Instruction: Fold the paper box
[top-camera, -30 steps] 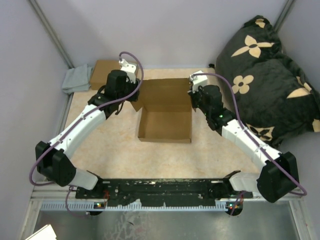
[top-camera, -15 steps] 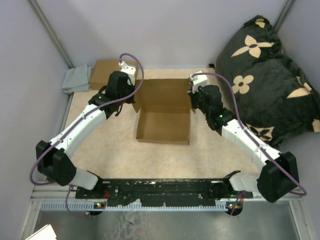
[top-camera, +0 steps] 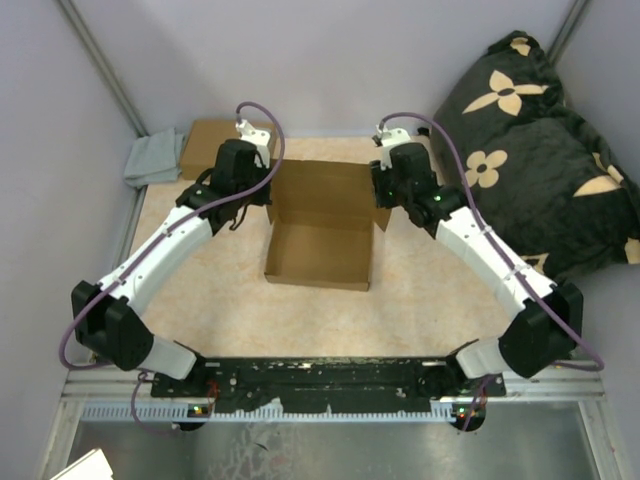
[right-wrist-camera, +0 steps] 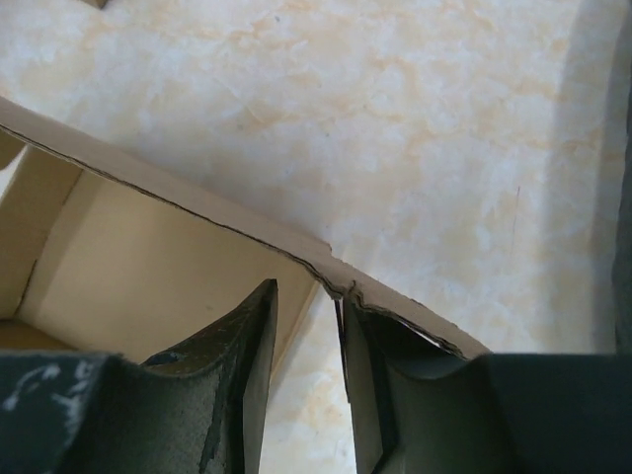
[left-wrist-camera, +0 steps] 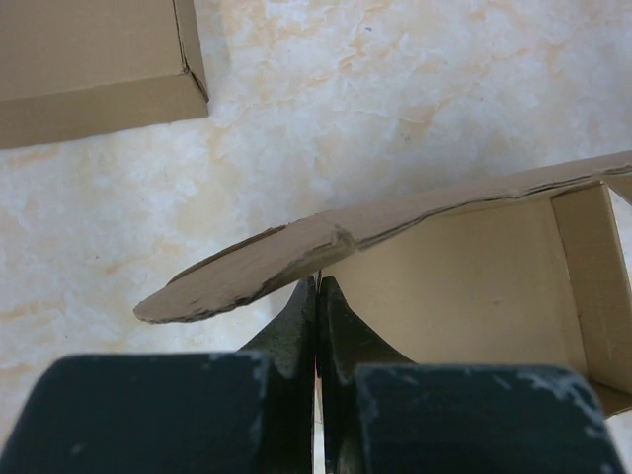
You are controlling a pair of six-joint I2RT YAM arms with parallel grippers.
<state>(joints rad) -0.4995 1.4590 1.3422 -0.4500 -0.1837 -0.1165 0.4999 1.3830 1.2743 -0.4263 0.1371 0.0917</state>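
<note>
Paper box (top-camera: 322,232) mid-tabletop (top-camera: 225,300), toward far edge; tray walls up, lid panel open at far side. Left claw (left-wrist-camera: 317,296) clenched, seemingly pinching lid's left ear flap; tips hidden behind it. Right claw (right-wrist-camera: 306,311) released, jaws straddling right ear flap's edge. Step: securing lid corners. Next, likely: right claw closes, both swing lid forward evenly, ears tucked inside walls.

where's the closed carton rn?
Top view: the closed carton sits at the far left corner of the table, right beside the grey cloth, just behind the left gripper and up-left of the paper box.
</note>
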